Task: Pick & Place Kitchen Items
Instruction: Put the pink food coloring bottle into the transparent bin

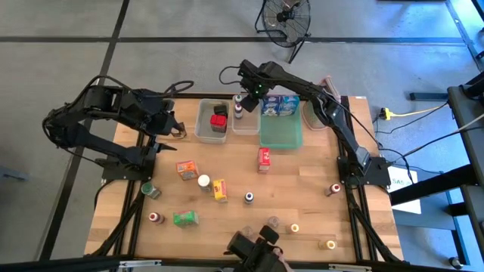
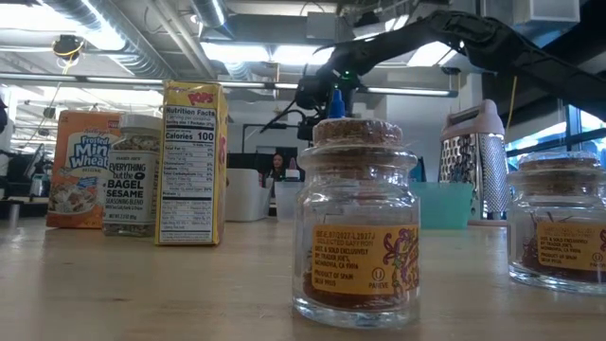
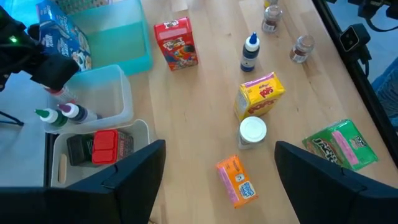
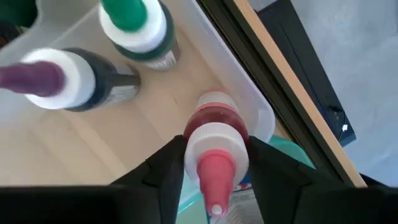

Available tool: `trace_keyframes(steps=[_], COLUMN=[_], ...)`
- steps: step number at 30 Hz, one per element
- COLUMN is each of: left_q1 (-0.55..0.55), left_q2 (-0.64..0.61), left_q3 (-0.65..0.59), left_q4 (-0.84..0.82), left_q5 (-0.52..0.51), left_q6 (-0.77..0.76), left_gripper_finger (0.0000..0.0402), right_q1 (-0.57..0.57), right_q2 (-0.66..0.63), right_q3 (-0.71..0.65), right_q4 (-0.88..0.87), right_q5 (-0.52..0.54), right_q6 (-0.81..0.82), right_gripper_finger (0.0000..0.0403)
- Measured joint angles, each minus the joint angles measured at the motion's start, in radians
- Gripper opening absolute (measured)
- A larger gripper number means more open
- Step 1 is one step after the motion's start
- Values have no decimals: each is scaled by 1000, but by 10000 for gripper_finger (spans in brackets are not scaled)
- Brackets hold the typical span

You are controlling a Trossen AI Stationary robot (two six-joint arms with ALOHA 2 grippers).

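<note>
My right gripper point(image 4: 216, 146) reaches over the far clear tub point(image 1: 245, 119) and is letting go of a small red-capped bottle point(image 4: 214, 134). A green-capped bottle point(image 4: 138, 28) and a purple-capped bottle point(image 4: 68, 78) stand on that tub's floor. My left gripper point(image 3: 219, 152) is open and hangs above the table's left side point(image 1: 175, 128), touching nothing. Loose on the wood are a red box point(image 1: 263, 159), an orange box point(image 1: 186, 168), a yellow box point(image 1: 220, 189), a white-lidded jar point(image 1: 203, 181), a green packet point(image 1: 185, 218) and a blue-capped bottle point(image 1: 249, 198). My right gripper is releasing the red-capped bottle at its white collar point(image 4: 198, 149), just under the cap, one finger on each side. The fingers point(image 4: 163, 177) come from above, pointing down into the tub. The bottle stays upright; whether its base rests on the tub floor I cannot tell.
A second clear tub point(image 1: 212, 121) holds a red and a black item. A flat green tray point(image 1: 281, 134) carries blue boxes point(image 1: 280, 106) at its far end, with a metal grater point(image 2: 478, 156) beside the tray. Small jars point(image 1: 294, 227) stand near the table's near and right edges.
</note>
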Motion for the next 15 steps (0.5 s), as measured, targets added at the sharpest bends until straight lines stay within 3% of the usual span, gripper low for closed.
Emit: trace_keyframes(steps=[15], left_q1=[0], left_q2=[0], left_q3=[0], left_q4=[0], left_q5=[0], left_q6=[1], left_gripper_finger=[299], right_q1=[-2], right_q2=[1], right_q3=[0], right_q4=[-9], right_q5=[-52], right_q6=[-19], right_gripper_finger=[184])
